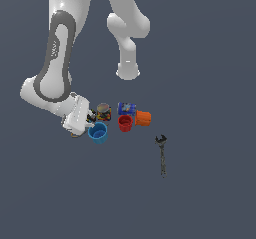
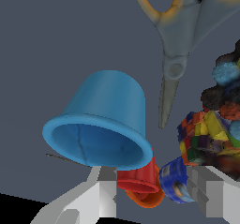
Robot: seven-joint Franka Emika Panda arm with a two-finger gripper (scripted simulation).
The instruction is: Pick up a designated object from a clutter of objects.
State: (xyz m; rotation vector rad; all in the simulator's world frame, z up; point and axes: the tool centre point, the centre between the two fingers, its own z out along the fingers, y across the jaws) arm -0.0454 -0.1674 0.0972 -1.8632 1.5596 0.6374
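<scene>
From the exterior view, the wrench (image 1: 162,155) lies closest to the camera, well apart from everything else, at about four o'clock from the cluster. Next comes my gripper (image 1: 89,124), low beside the blue cup (image 1: 98,132), which sits at the near edge of the clutter, at roughly eight o'clock from the red cup (image 1: 125,122). In the wrist view the fingers (image 2: 105,190) stand spread apart, holding nothing, with the cup's rim just ahead of them. I judge the cup light, rigid and smooth, so likely to slip; I'd pinch one finger inside and one outside the wall at the rim band. Beyond lie the orange cup (image 1: 143,118), the printed can (image 1: 126,108), a multicoloured tin (image 1: 103,112) and scissors (image 2: 180,45).
</scene>
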